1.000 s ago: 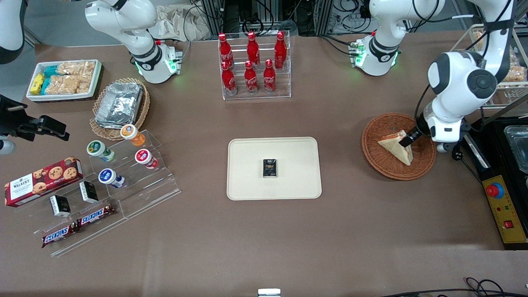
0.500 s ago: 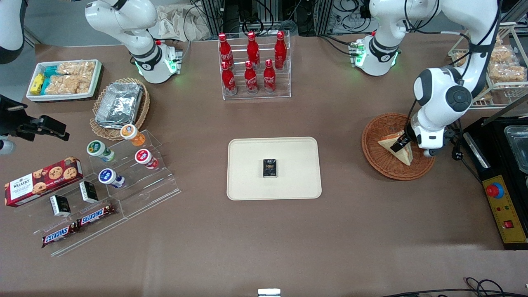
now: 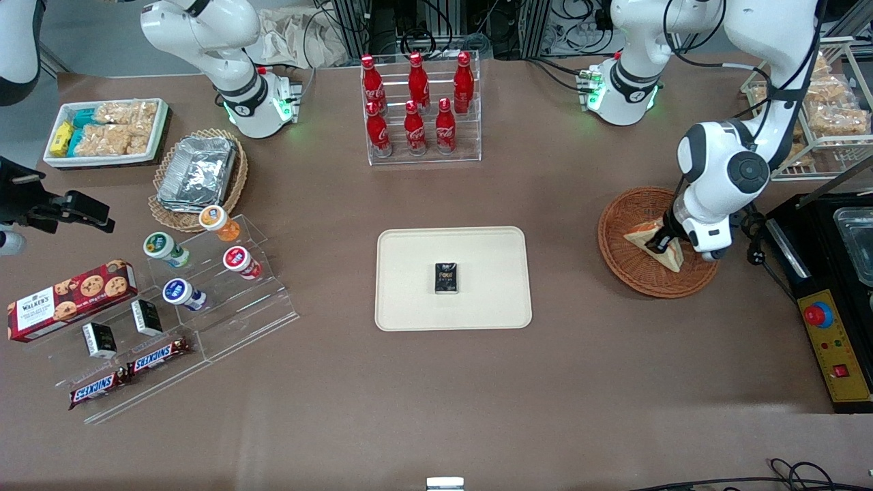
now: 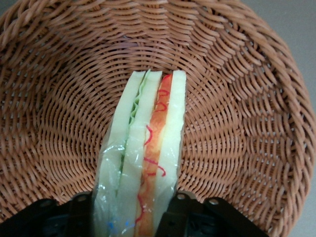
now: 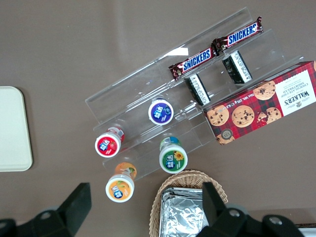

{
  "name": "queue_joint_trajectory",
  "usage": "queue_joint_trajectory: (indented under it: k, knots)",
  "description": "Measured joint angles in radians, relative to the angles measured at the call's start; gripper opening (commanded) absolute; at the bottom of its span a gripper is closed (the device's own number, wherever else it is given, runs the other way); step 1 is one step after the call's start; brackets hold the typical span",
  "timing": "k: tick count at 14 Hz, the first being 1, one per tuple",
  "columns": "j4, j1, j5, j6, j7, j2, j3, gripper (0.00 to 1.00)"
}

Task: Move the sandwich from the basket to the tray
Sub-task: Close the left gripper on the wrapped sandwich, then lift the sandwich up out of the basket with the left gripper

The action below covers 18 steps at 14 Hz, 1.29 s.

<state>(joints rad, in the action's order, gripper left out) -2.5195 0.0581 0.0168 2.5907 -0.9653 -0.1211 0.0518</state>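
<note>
Pretty standard lab setup: one big surface (image 3: 436, 395) covered in a matte brown sheet, lit evenly from above with barely any shadows. Farther from the front camera than the surface, there's a mess of black cables and aluminium framing (image 3: 409, 27), plus some crumpled beige paper (image 3: 300, 34). A bit of grey floor (image 3: 89, 34) shows at the parked arm's end. At the working arm's end sits a yellow control panel (image 3: 835, 354) with a red stop button. Loose black cable (image 3: 791, 474) trails along the near edge.
</note>
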Motion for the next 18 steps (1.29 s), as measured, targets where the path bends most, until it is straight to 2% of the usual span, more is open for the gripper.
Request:
queue_joint_trajectory:
  k: [4,7,9,11,14,18]
  knots:
    - [0.022,0.001,-0.002,-0.044,0.015,0.013,-0.005,0.0]
    - [0.084,0.001,-0.005,-0.211,0.077,0.081,-0.007,0.0]
    - [0.141,0.001,-0.039,-0.343,0.092,0.134,-0.007,0.0]
    - [0.261,0.001,-0.071,-0.538,0.11,0.16,-0.007,0.0]
    - [0.519,0.001,-0.075,-0.844,0.234,0.16,-0.007,0.0]
    - [0.751,0.001,-0.073,-1.03,0.411,0.152,-0.008,0.0]
